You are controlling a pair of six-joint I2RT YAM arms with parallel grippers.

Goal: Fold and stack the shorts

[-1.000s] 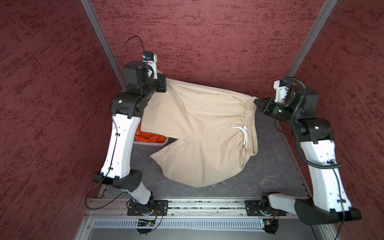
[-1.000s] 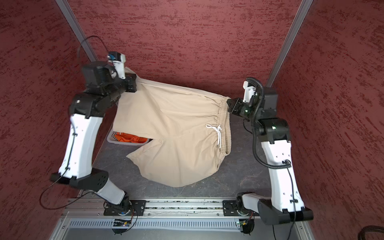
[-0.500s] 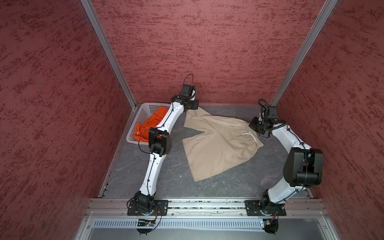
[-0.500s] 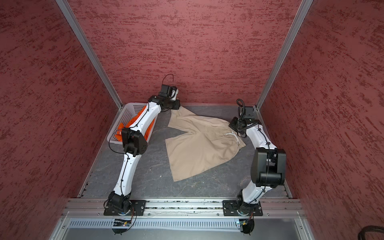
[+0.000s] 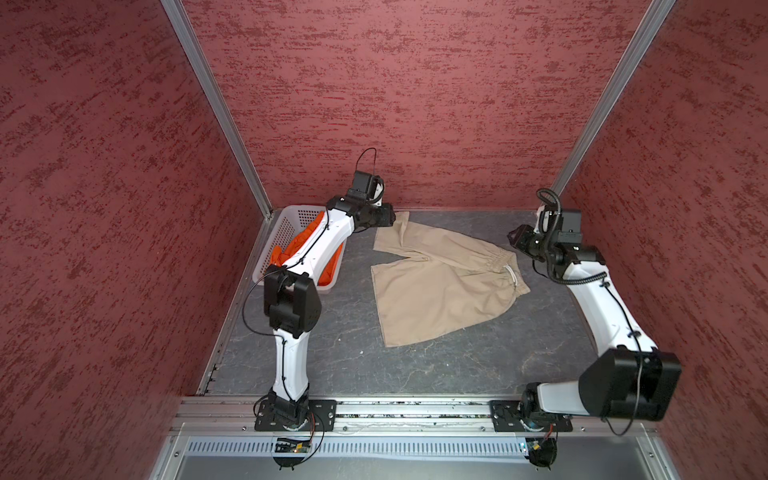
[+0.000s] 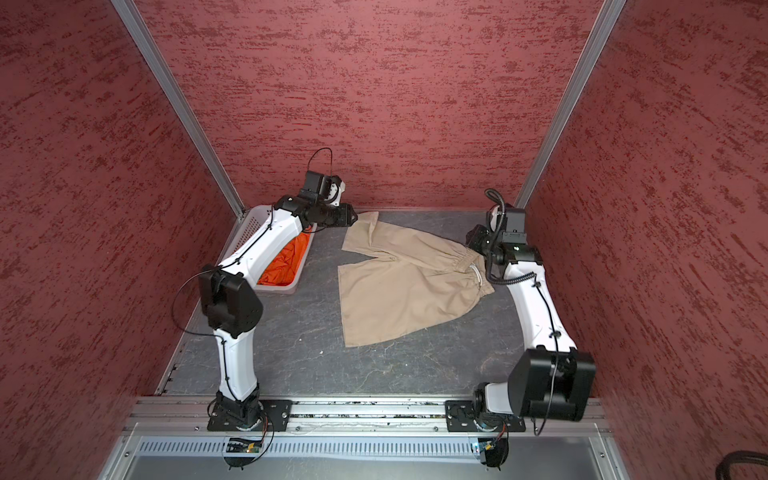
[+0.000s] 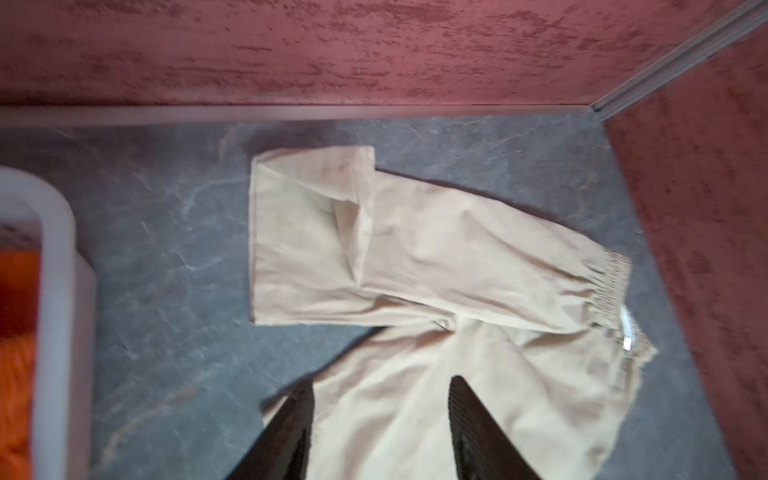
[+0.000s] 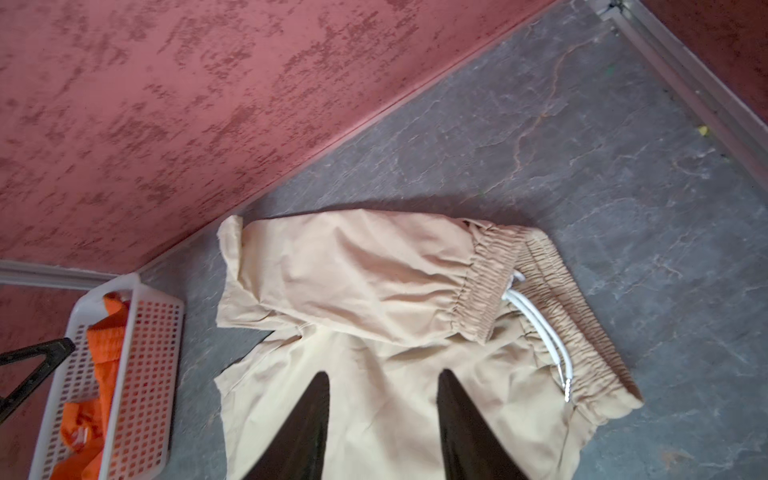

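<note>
Beige shorts (image 5: 440, 282) lay central on the bench (image 5: 415, 365), hem near the 12 o'clock wall (image 5: 415, 124), open room toward 6. Left claw (image 7: 381, 381) and right claw (image 8: 383, 373) stood spread. Orange shorts (image 6: 286, 262), in the basket (image 5: 286, 232) at 10, half hidden.

Beige shorts (image 5: 440, 291) matt cloth; basket (image 5: 286, 230) perforated plastic; walls (image 5: 415, 104) rough-textured; floor (image 5: 374, 365) matt.
</note>
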